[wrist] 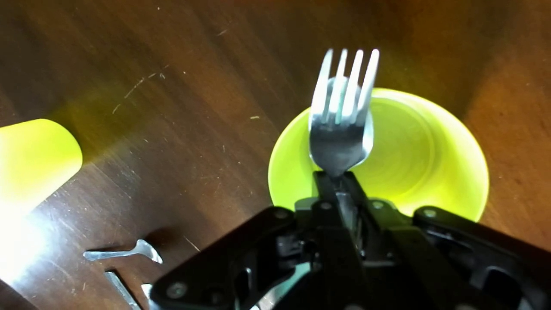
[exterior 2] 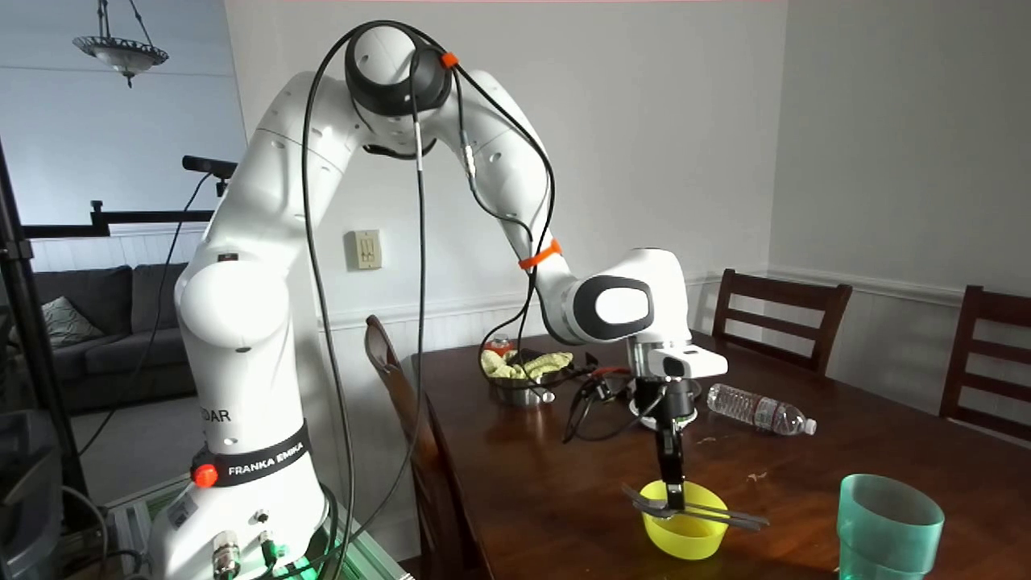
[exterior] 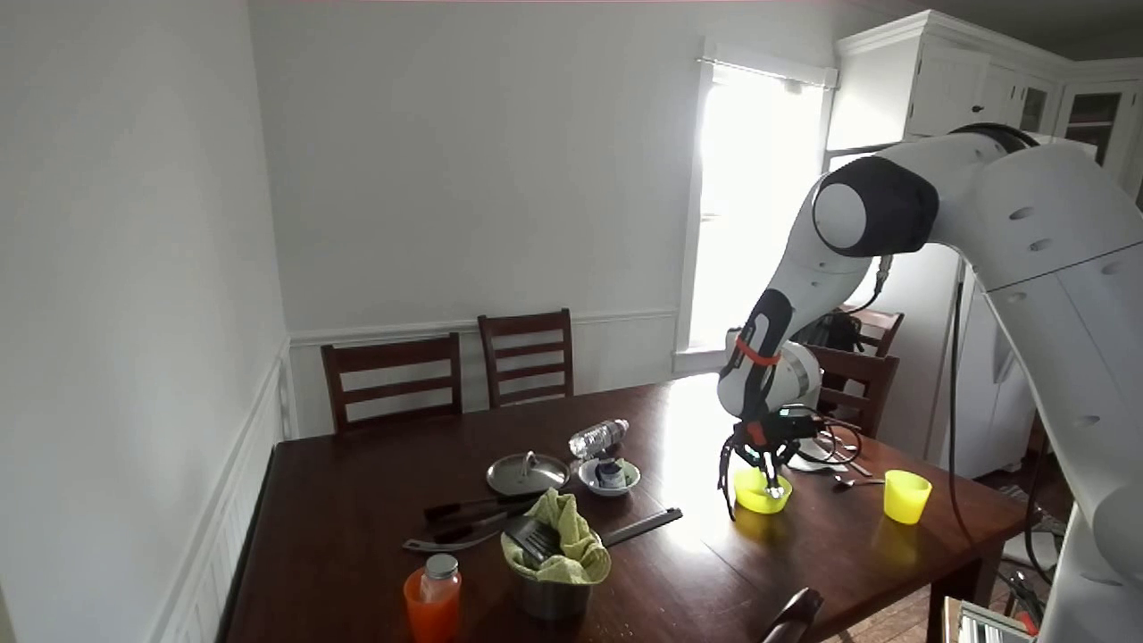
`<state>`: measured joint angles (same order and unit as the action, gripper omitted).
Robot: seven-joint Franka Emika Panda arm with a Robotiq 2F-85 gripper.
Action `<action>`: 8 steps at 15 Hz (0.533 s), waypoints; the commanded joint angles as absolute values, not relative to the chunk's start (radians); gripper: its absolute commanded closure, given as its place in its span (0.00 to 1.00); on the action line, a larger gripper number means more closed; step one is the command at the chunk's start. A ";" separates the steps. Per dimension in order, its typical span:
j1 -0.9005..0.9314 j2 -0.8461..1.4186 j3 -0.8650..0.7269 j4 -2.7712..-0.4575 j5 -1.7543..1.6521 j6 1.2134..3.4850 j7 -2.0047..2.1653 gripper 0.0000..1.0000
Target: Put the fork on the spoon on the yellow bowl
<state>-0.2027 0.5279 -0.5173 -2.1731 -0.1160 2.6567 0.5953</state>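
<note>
The low yellow bowl (wrist: 452, 172) stands upright on the table and shows in both exterior views (exterior: 755, 502) (exterior 2: 685, 544). My gripper (wrist: 338, 178) is shut on the fork (wrist: 335, 144), its fingertips over the bowl in an exterior view (exterior 2: 675, 498). The fork's tines point out past the bowl's rim. A spoon (wrist: 369, 134) lies right under the fork, its head mostly covered by it. Both handles stick out on the far side of the fingers in an exterior view. I cannot tell whether the fingers also pinch the spoon or whether it rests on the rim.
A taller yellow cup (exterior: 907, 496), another spoon (wrist: 125, 253) and a knife (wrist: 122, 290) are near the bowl. A teal cup (exterior 2: 890, 528) stands by the table's near side. A bottle (exterior: 598, 438), a white bowl (exterior: 609, 487) and a cloth-lined pot (exterior: 549, 598) are farther off.
</note>
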 commanded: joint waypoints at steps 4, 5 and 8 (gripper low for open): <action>-0.223 0.547 -0.502 -2.178 -0.073 2.694 0.554 0.98; -0.223 0.548 -0.503 -2.177 -0.071 2.697 0.553 0.98; -0.222 0.548 -0.503 -2.176 -0.069 2.703 0.548 0.98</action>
